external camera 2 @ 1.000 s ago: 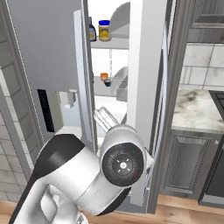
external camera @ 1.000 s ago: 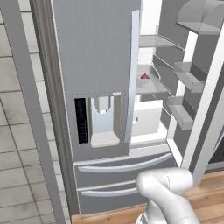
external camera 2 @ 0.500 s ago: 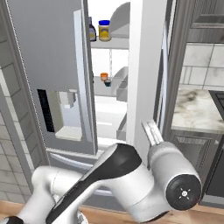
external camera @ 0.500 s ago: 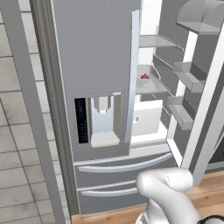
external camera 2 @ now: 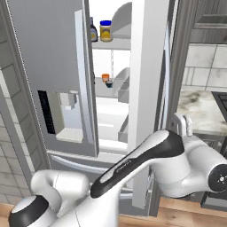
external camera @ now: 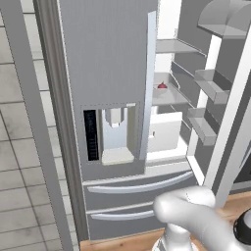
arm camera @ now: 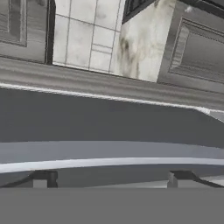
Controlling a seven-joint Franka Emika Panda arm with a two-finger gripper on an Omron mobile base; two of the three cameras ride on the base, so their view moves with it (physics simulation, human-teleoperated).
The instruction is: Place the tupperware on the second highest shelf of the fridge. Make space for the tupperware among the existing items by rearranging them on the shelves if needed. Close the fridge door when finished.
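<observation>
The fridge (external camera: 112, 59) is too tall; its top is cut off. The open fridge door (external camera 2: 148, 66) hides part of the shelves (external camera 2: 111, 43). A dark bottle (external camera 2: 93, 32) peeks halfway out behind the other door. A small red thing (external camera: 162, 86) is too tiny to tell.

Pale square wall tiles with dark grout (external camera: 19, 147) cover the wall on one side, and a strip of warm brown wooden flooring (external camera: 117, 242) runs along the bottom of the left base view. In the right base view a mottled grey-and-cream marble countertop (external camera 2: 199, 111) sits above a dark grey panelled cabinet front (external camera 2: 213, 201), with a backsplash of light square wall tiles (external camera 2: 206, 66) behind it and a dark upper cabinet (external camera 2: 213, 20) overhead. The hand view takes in the same pale tiles, the marbled slab and a dark recessed cabinet panel (arm camera: 197, 50), all seen tilted.
</observation>
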